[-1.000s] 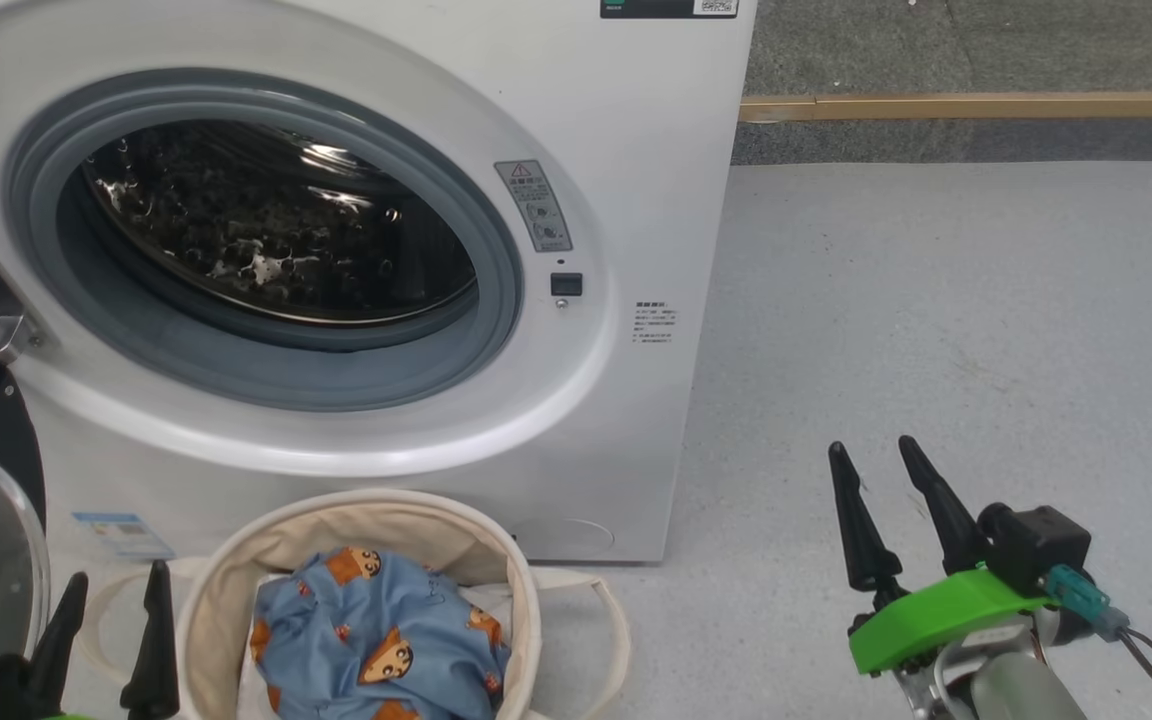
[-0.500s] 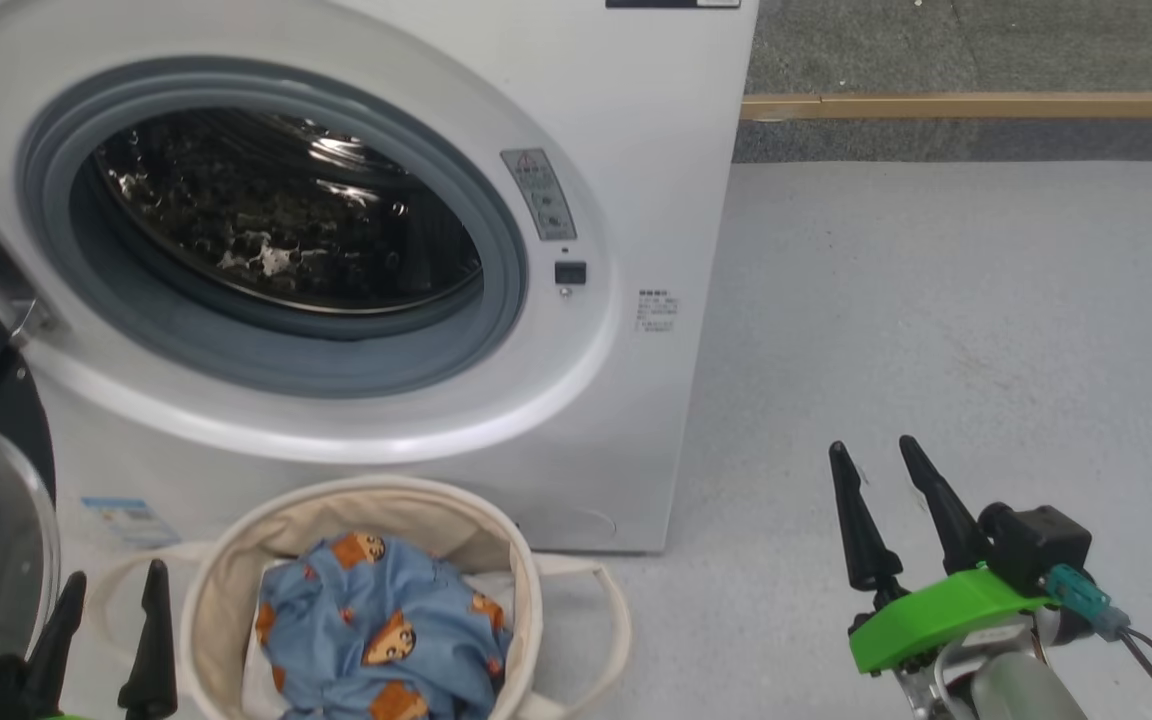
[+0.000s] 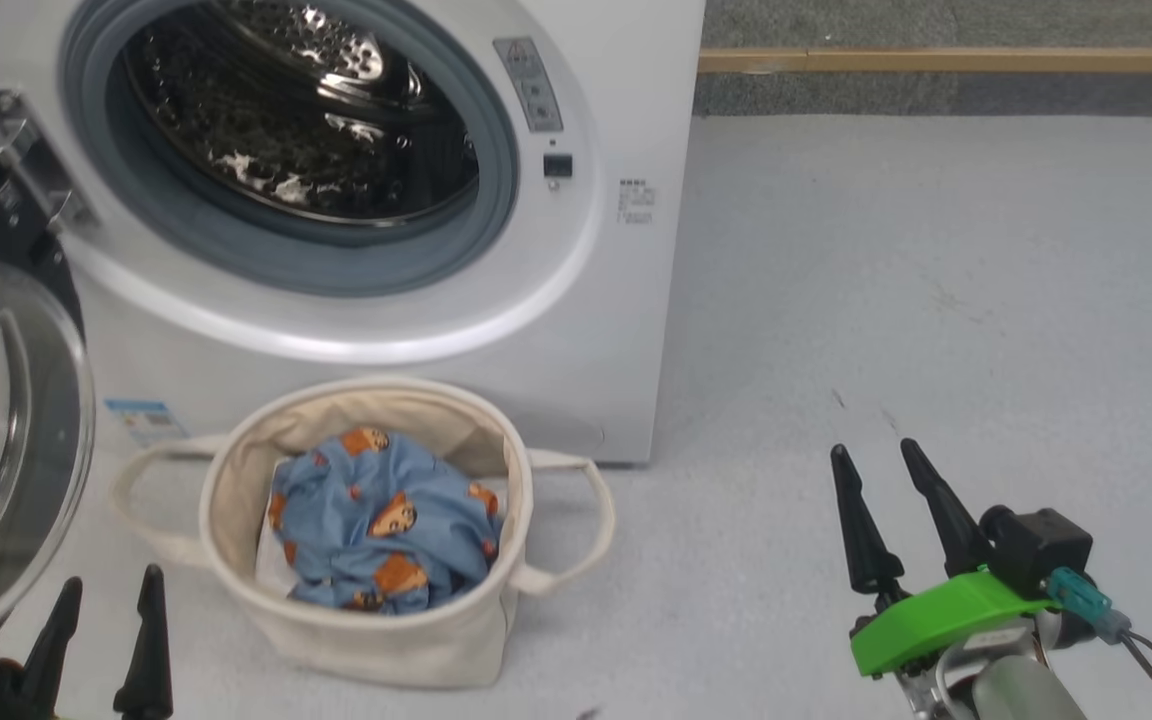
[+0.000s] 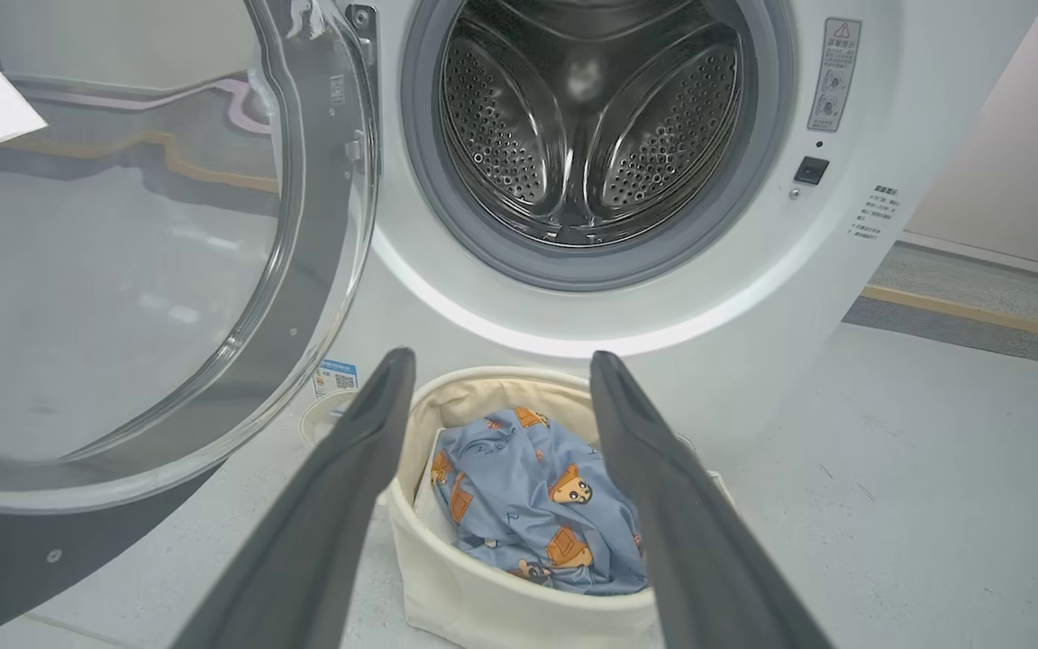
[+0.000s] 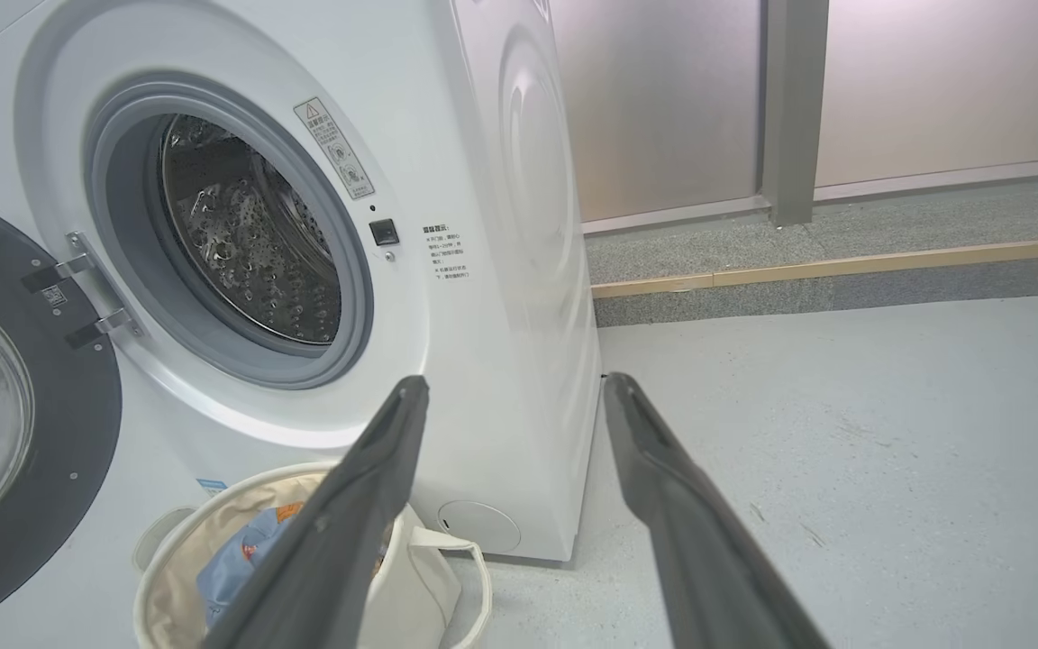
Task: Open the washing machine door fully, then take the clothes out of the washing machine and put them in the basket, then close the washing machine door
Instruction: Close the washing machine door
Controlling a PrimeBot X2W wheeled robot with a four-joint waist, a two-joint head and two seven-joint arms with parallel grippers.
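Washing machine [image 3: 626, 300]: stands on the far left of the pale floor [image 3: 936, 300], its round opening uncovered and ringed by a grey rubber seal [image 3: 336, 270].
Washing machine door [image 3: 6, 430]: swung out to the left on its metal hinge [image 3: 31, 170], glass bowl facing into the room.
Clothes [image 3: 381, 520]: a crumpled heap of blue bear-print fabric lying inside the basket (a strip of something white shows under it).
Basket [image 3: 376, 640]: on the floor just in front of the washer, below the opening and right of the door.
Left gripper [image 3: 110, 580]: fingers spread wide with nothing between them, near the door's lower edge, left of the basket.
Right gripper [image 3: 874, 450]: fingers spread wide and holding nothing, over bare floor, well to the right of the basket.
Left wrist view adds: the depth of the steel drum [image 4: 587, 117], all perforated wall and raised ribs; the clothes framed between its own fingers.
Right wrist view adds: the washer's side panel, a round cover [image 5: 478, 527] low on its front, and frosted wall panels [image 5: 663, 90] beyond a wooden-edged step.
Head view adds: both loop handles of the basket and the right gripper's green mount [image 3: 926, 620].
Cut off: the washer's top, the door's left part, and the left gripper's body at the bottom edge of the head view.
Hard to make out: the print on the warning label [image 3: 533, 85] and the blue sticker [image 3: 141, 420]; reflections cloud the door glass; in the right wrist view a finger covers much of the basket.
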